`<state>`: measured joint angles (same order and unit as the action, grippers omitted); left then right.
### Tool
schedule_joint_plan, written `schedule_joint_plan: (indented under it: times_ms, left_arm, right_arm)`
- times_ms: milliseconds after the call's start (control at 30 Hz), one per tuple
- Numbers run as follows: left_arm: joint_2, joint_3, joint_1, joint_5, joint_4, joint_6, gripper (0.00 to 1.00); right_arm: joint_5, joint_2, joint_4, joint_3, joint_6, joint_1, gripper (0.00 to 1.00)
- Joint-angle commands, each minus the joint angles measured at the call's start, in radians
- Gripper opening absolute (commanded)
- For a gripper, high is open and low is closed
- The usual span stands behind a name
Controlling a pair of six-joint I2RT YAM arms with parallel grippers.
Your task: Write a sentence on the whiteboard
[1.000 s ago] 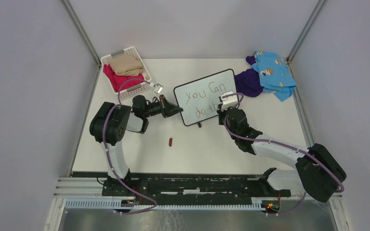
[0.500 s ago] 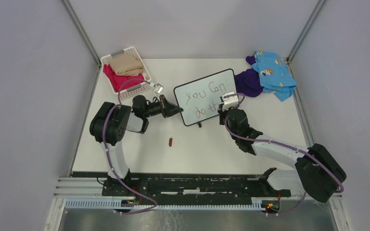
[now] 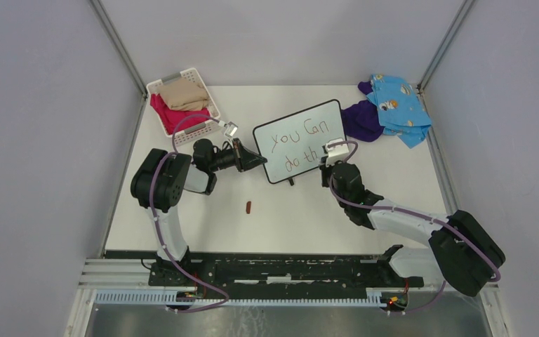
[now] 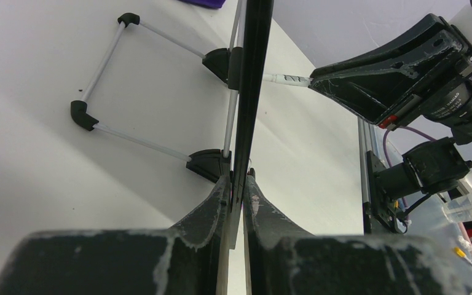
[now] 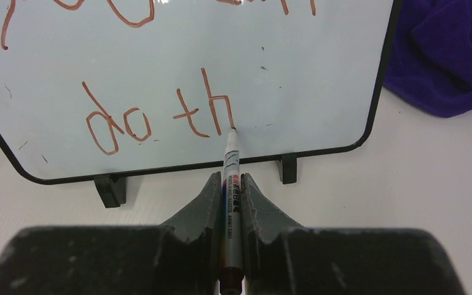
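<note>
Right wrist view: the whiteboard (image 5: 295,67) stands upright on its little black feet (image 5: 112,189). The sentence (image 5: 160,117) on it is in thin reddish-brown strokes. The lower line reads "do th", and only the bottoms of the upper line's letters show here. The tip of a marker (image 5: 230,178) touches the board at the foot of the "h". The right gripper (image 5: 228,181) has its two fingers closed tight on the marker's barrel, which points straight at the board.

In the left wrist view the board is seen edge-on. The left gripper (image 4: 238,181) is pinched nearly closed on the board's thin black frame (image 4: 253,80), and a wire stand (image 4: 107,67) is propped behind it.

From the top external view the board sits at the far middle of the table (image 3: 288,210), turned at an angle, and reads "you can" over "do th". A purple cloth (image 3: 361,119) lies just beside its right end, with a blue patterned cloth (image 3: 396,105) partly over it. A white basket (image 3: 196,72) of clothes is at the far left, and a small brown object (image 3: 249,207) lies near the front.
</note>
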<state>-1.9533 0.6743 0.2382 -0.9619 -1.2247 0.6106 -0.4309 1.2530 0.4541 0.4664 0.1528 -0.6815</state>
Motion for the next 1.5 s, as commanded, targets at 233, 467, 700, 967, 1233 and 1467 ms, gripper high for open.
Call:
schedule_joint_plan:
  times_ms: [233, 467, 700, 967, 1233, 1467]
  left_arm:
    - [-0.007, -0.007, 0.009, 0.012, 0.113, -0.048, 0.12]
    - [-0.008, -0.006, 0.009, 0.013, 0.115, -0.050, 0.12]
    - [-0.007, -0.005, 0.009, 0.013, 0.121, -0.054, 0.12]
    - [-0.009, -0.005, 0.010, 0.013, 0.123, -0.054, 0.12]
    - [-0.011, -0.004, 0.009, 0.012, 0.129, -0.057, 0.12]
    - [-0.011, -0.004, 0.009, 0.012, 0.129, -0.057, 0.12]
  right_arm:
    - [-0.017, -0.061, 0.005, 0.000, 0.016, 0.007, 0.00]
    - [-0.013, -0.084, -0.007, 0.057, 0.016, 0.011, 0.00]
    - [-0.003, -0.052, -0.005, 0.110, 0.011, 0.017, 0.00]
    - [-0.005, -0.043, 0.000, 0.101, 0.011, 0.024, 0.00]
    - [-0.004, -0.042, 0.008, 0.066, 0.020, 0.027, 0.00]
    - [-0.001, -0.023, 0.011, 0.061, 0.021, 0.032, 0.00]
